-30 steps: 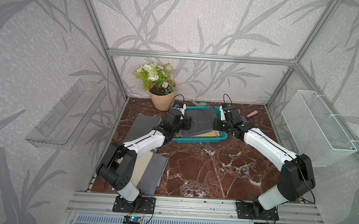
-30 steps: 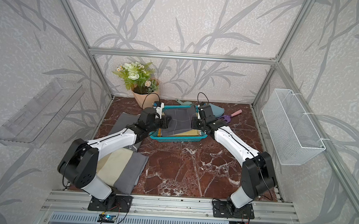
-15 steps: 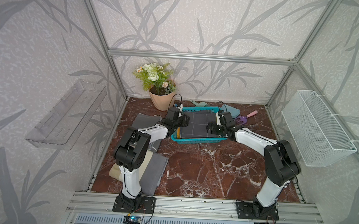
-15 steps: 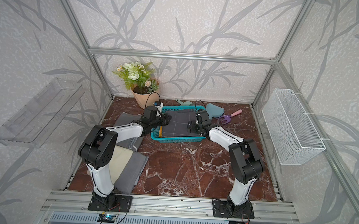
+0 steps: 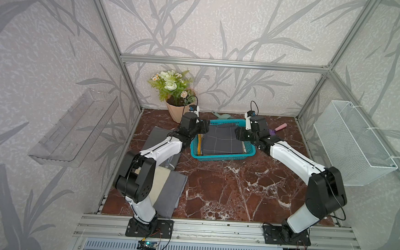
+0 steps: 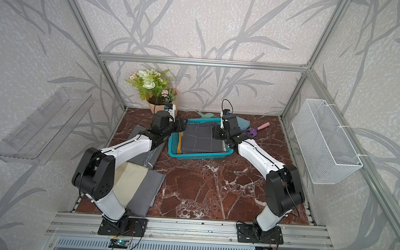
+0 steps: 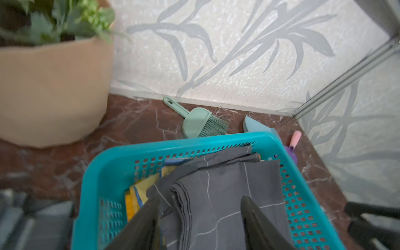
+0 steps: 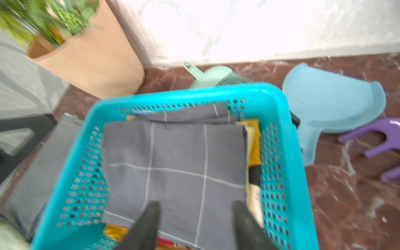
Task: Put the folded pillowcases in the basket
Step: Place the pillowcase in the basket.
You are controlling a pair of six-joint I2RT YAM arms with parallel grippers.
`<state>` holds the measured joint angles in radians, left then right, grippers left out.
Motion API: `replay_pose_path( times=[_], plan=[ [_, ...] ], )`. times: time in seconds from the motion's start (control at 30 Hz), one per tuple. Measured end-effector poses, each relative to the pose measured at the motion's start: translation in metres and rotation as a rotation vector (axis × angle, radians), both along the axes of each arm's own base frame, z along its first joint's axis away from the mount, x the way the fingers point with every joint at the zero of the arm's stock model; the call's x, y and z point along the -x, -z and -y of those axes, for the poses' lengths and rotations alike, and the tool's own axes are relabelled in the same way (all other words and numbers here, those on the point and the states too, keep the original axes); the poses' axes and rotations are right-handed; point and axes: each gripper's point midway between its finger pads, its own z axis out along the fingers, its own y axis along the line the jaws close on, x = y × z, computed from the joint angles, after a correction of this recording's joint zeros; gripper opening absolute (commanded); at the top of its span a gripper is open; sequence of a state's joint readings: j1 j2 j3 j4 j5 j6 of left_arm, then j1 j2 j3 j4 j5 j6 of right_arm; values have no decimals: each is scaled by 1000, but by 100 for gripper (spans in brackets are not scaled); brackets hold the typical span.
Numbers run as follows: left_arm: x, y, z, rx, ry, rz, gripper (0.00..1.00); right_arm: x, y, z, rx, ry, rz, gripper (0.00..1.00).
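Note:
The folded pillowcase (image 5: 223, 141) (image 6: 202, 141), dark grey with thin white grid lines, lies flat inside the teal basket (image 5: 223, 156) (image 6: 199, 155) at the back middle of the table, on top of yellow cloths. My left gripper (image 5: 206, 127) (image 7: 200, 199) hovers over the basket's left end, open, with nothing between its fingers. My right gripper (image 5: 237, 135) (image 8: 195, 203) hovers over the right end, also open and empty. In both wrist views the pillowcase (image 7: 227, 190) (image 8: 177, 155) shows below the spread fingers, inside the basket rim (image 7: 194, 140) (image 8: 194, 91).
A flower pot (image 5: 176, 107) stands behind the basket's left corner. A green brush (image 7: 194, 123), a blue dustpan (image 8: 331, 101) and a purple tool (image 8: 374, 134) lie behind it. Folded cloths (image 5: 166, 190) are stacked at front left. A white wire basket (image 5: 352, 144) and a clear tray (image 5: 75, 127) hang on the walls.
A second ago both grippers held the pillowcase over the basket. They lowered it in and let go, then lifted and drew back to the basket's ends, jaws now wider.

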<state>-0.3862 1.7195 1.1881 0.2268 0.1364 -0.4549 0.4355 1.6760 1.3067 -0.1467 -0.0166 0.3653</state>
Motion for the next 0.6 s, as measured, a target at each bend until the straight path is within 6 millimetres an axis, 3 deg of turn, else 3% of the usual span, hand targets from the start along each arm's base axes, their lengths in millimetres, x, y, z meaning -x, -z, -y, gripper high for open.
replay_pose_path(
  times=[0.13, 0.23, 0.4, 0.6],
  plan=[
    [1, 14, 21, 61, 69, -31, 0, -34, 3, -20, 10, -34, 3, 0],
    [0, 42, 36, 90, 109, -91, 0, -52, 40, -30, 42, -47, -63, 0],
    [0, 88, 44, 90, 125, -183, 0, -56, 104, -30, 100, -47, -209, 0],
    [-6, 129, 35, 40, 67, -252, 0, -58, 143, -22, 124, -24, -299, 1]
  ],
)
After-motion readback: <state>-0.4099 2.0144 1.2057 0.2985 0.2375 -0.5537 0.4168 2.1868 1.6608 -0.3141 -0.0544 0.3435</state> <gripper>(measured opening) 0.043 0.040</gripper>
